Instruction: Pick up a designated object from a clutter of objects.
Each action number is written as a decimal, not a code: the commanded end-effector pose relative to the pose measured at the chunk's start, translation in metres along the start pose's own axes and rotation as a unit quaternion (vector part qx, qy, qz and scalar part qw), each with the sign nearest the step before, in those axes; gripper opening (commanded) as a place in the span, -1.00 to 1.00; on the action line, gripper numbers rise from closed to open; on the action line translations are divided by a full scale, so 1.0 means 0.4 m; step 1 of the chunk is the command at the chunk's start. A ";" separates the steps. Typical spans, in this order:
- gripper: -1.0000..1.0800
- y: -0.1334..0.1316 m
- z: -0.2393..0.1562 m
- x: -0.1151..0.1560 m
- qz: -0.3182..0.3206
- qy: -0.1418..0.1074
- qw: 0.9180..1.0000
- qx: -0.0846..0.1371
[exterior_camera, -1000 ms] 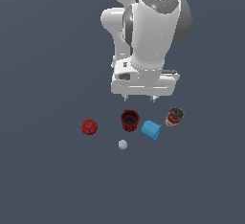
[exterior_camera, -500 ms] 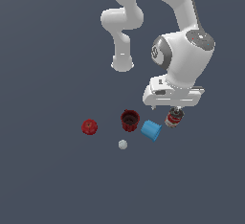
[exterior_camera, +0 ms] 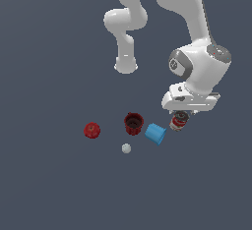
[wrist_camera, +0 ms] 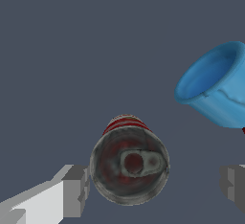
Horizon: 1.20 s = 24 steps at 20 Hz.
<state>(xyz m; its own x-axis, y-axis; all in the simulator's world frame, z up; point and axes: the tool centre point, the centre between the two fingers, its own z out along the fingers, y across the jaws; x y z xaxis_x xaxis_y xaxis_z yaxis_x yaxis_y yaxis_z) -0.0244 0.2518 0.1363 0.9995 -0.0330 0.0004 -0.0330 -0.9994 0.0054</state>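
On the dark surface (exterior_camera: 54,185), from the exterior view's left: red ball (exterior_camera: 91,130), dark red cup (exterior_camera: 133,123), blue cup (exterior_camera: 156,133), then the red-and-white can (exterior_camera: 179,121). The tool (wrist_camera: 153,189) hangs over the can, fingers apart; one finger sits very near its rim, so centre before closing.

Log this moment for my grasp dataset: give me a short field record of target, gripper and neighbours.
target: red-and-white can, dark metal top facing the wrist camera
gripper: gripper open, one finger on each side of the can, not closed on it
nearest neighbour: light blue cup, lying on its side beside the can
others: dark red cup, red ball, small white ball
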 end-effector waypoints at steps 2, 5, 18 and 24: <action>0.92 -0.027 0.017 -0.013 0.001 0.000 1.000 0.002; 0.92 -0.034 0.022 -0.017 0.001 0.000 1.000 0.003; 0.92 -0.034 0.122 -0.020 0.001 0.000 1.000 0.003; 0.92 -0.035 0.147 -0.018 0.001 0.000 1.000 0.003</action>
<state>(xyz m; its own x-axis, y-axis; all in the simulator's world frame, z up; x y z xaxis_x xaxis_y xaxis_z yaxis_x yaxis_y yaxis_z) -0.0318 0.2654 0.0785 0.9994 -0.0350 -0.0014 -0.0350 -0.9994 0.0005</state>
